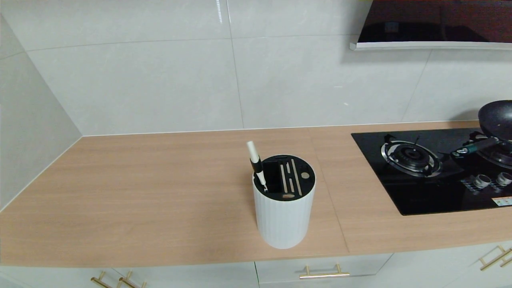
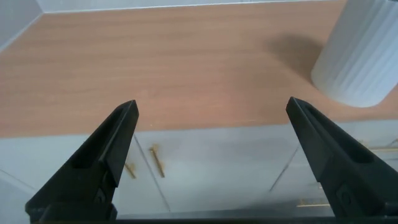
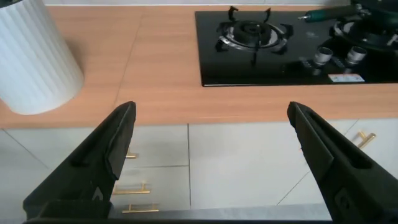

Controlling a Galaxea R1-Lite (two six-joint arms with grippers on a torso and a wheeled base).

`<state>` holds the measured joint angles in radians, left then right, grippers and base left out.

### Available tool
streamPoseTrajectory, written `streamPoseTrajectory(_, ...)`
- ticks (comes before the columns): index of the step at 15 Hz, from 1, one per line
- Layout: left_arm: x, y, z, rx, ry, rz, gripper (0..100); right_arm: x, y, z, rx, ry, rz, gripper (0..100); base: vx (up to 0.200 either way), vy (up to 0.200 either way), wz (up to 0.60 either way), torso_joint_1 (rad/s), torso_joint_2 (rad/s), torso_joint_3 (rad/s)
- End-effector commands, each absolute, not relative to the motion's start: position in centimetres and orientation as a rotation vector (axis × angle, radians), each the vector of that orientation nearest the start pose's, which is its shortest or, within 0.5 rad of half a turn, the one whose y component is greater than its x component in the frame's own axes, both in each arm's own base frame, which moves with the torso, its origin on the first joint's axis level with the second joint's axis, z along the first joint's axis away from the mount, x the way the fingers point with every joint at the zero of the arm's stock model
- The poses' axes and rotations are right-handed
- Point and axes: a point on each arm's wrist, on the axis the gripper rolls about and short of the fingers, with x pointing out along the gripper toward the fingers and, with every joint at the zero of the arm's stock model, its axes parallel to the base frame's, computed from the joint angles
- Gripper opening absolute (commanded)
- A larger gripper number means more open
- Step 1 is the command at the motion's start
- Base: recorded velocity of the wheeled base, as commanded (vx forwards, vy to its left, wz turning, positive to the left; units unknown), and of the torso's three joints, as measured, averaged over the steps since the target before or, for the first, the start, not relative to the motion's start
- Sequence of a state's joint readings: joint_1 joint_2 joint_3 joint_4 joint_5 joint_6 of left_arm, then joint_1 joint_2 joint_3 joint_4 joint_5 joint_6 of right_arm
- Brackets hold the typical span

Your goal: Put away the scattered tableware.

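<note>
Ribbed holder near hob (wok aboard)

the left gripper has two matte black fingers — long, flat-sided wedges, broad at the base and narrowing to blunt tips at the end nearest the counter. the right gripper looks the same — plain black wedges with a faint sheen along their bevelled upper edges.
</note>
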<state>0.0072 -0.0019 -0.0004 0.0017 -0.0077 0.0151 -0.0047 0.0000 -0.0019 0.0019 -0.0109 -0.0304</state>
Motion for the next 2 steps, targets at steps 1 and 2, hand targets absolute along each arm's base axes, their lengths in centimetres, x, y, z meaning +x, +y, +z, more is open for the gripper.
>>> streamPoseTrajectory(1, -2.29, -0.03, 7.57, 0.000, 0.000, 0.000, 100, -2.27, -0.01, 7.52, -0.029, 0.009, -0.015, 100, 0.000, 0.000, 0.00, 0.000, 0.00, 0.000)
streamPoseTrajectory(2, -2.29, -0.03, 7.57, 0.000, 0.000, 0.000, 100, -2.27, -0.02, 7.52, -0.029, 0.009, -0.018, 100, 0.000, 0.000, 0.00, 0.000, 0.00, 0.000)
